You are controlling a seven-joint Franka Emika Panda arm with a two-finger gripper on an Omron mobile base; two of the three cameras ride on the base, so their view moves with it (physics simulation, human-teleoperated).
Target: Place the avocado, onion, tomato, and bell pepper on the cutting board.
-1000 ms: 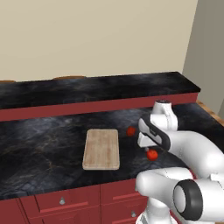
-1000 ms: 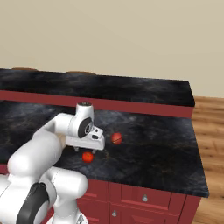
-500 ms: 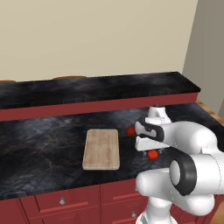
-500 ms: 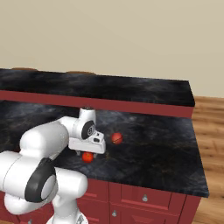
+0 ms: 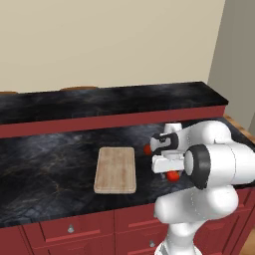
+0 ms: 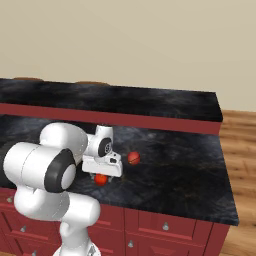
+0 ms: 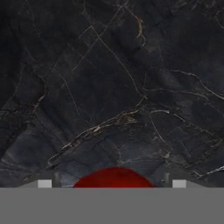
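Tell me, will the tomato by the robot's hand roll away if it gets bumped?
Probably yes. The tomato looks round and smooth, and the counter under it is flat and glossy, so a nudge would likely send it rolling. It sits close to the front edge, so it might even fall off. Its smooth skin may also be slippery to pinch.

No text, label, brand, number or sign can be read anywhere in these pictures (the surfaces are plain, without print).
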